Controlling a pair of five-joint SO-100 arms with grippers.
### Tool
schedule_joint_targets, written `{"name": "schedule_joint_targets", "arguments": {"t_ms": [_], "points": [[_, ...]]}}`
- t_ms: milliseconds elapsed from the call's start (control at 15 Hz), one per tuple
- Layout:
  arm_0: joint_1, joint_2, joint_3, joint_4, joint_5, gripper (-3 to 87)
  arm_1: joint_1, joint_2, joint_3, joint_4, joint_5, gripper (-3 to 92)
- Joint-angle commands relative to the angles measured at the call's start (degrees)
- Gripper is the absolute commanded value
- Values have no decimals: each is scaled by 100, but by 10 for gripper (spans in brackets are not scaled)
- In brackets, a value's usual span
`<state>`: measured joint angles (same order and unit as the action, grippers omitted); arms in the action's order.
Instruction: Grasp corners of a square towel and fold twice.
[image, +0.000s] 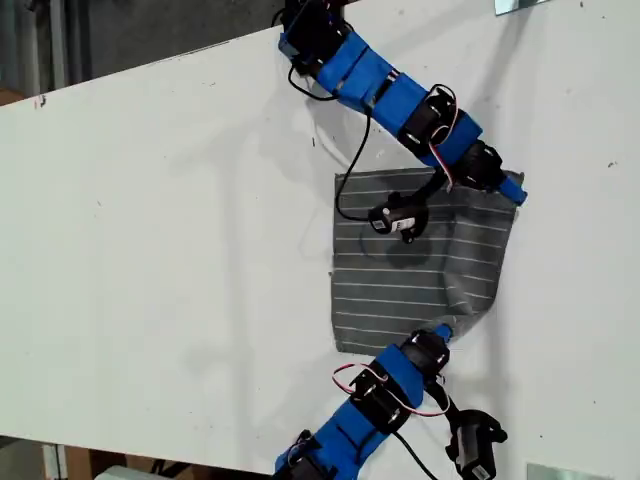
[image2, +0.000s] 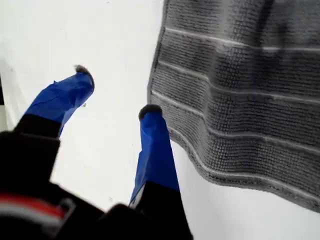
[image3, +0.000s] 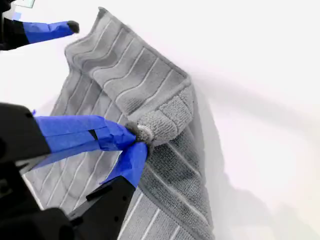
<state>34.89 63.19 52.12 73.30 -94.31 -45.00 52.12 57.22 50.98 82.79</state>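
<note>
On the table (image: 150, 250), exterior view, you have the towel (image: 400, 280) right of centre, its right edge rucked up. My second gripper (image: 441, 331) is clamped on a lifted corner (image3: 160, 125). Further right is my first gripper (image: 515, 190) — jaws spread, just beside the towel's edge.

A broad white table (image: 170, 260) filled most of the exterior view; beyond its far edge, at that view's upper left, lay a dim grey floor (image: 120, 30); small dark specks (image: 40, 101) marked the tabletop there.
</note>
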Motion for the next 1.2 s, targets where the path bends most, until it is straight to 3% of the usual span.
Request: {"name": "schedule_joint_targets", "arguments": {"t_ms": [0, 200, 400, 667, 800, 1133], "points": [[26, 79, -105, -97, 18, -1, 26, -105, -325, -738, -149, 242], [35, 62, -105, -123, 9, -1, -105, -729, -316, -1696, 9, 242], [62, 53, -105, -132, -26, -1, -290, -914, 70, -2101, 483, 243], [53, 53, -114, -176, 0, -1, -431, -149, 1204, -1837, 1134, 239], [44, 35, -114, -185, 18, -1, -360, 141, 1266, -1116, 1187, 239], [62, 0, -105, -229, 18, -1, -88, 782, 1811, -747, 993, 239]]}}
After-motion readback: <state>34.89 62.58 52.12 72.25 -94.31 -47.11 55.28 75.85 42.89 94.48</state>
